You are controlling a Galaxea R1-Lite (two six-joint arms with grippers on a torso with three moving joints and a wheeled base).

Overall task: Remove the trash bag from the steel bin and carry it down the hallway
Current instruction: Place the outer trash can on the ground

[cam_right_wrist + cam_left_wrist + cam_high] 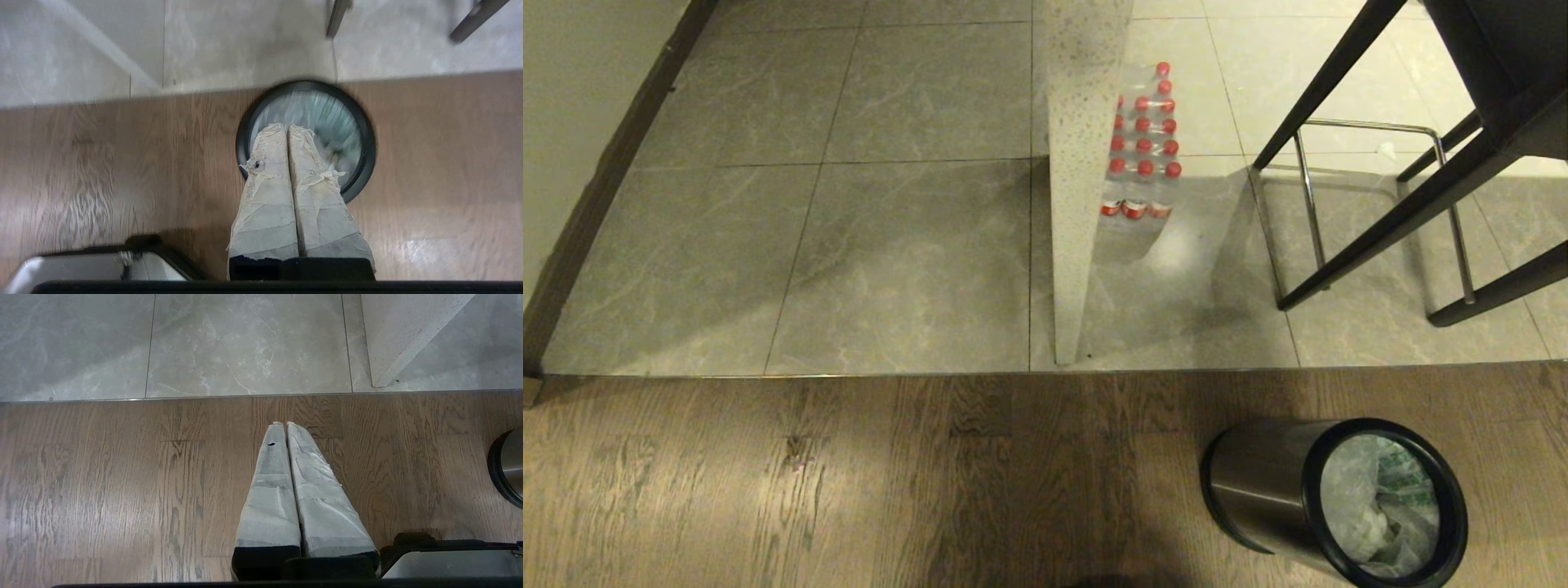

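The steel bin stands on the wooden floor at the lower right of the head view, black ring round its mouth. Inside it lies the trash bag, crinkled translucent white with green print. No arm shows in the head view. In the right wrist view my right gripper is shut, its taped fingers pressed together and empty, hanging above the bin's mouth with the bag beneath. My left gripper is shut and empty over bare wood, the bin's edge off to one side.
Grey marbled tiles begin just beyond the wood. A speckled white pillar rises from them, with a pack of red-capped bottles behind it. Dark stool legs with a chrome footrest stand at the right. A wall with dark skirting runs along the left.
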